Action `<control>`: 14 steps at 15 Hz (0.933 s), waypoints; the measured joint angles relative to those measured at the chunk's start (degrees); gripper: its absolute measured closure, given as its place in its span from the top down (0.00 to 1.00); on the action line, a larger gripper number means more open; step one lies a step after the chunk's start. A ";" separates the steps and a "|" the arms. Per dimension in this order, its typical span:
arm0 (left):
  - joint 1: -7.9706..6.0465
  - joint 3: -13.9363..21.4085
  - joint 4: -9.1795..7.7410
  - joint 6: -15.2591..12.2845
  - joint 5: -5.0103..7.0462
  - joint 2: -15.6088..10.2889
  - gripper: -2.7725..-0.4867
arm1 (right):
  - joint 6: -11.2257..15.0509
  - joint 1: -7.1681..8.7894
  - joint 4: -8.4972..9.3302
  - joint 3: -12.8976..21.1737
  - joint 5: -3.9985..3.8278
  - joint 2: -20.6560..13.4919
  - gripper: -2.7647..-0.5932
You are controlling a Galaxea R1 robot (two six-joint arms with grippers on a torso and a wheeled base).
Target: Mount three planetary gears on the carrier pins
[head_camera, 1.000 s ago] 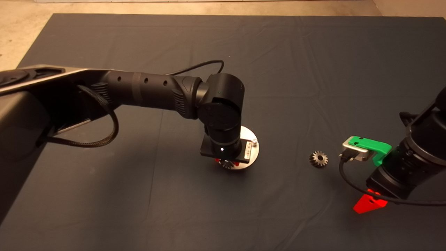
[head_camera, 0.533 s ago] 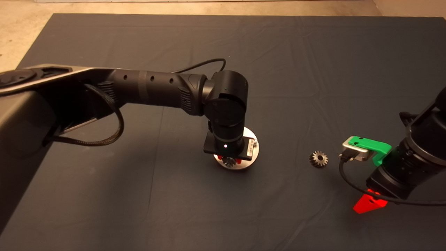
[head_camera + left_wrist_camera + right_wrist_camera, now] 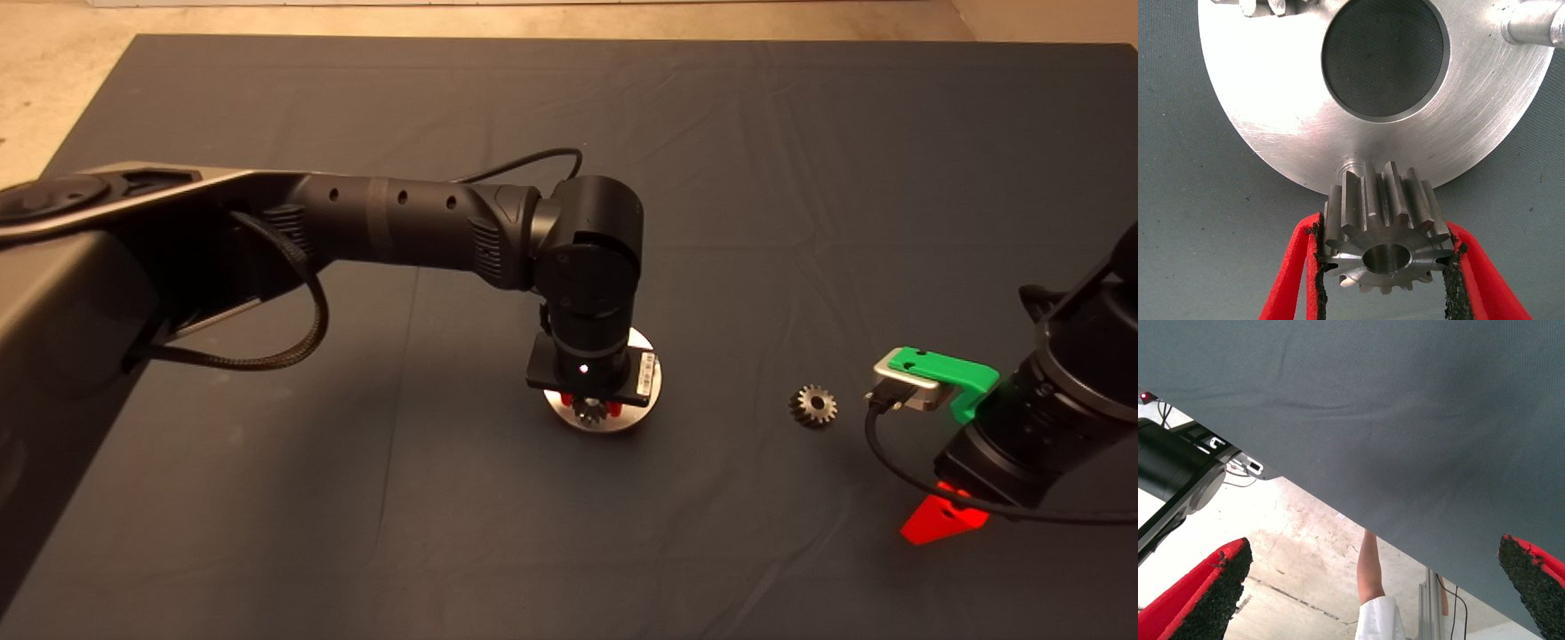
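My left gripper is shut on a small steel planetary gear and holds it over the near rim of the shiny carrier disc. In the left wrist view the gear sits between the red fingers, just in front of a short carrier pin on the disc. A second pin stands at the disc's far side. A toothed shape, cut off at the picture's edge, sits on the disc. A loose gear lies on the mat to the disc's right. My right gripper waits open at the lower right.
The dark mat covers the table. The left arm's wrist hides most of the disc in the head view. The right wrist view looks past the mat's edge at the floor, where a person's limb shows.
My left arm has moved a little to the right with the gear, further over the disc. The pin at the disc's right rim is now hidden by the wrist. The right arm has not moved.
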 joint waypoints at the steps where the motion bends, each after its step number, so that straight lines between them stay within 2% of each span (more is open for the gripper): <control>1: 0.00 0.00 -0.06 0.02 0.02 0.00 0.14 | -0.01 0.00 0.00 0.00 -0.01 0.00 1.00; 14: 0.00 0.00 -0.77 0.02 0.05 -0.35 0.14 | -0.01 0.00 0.00 0.00 -0.02 0.02 0.99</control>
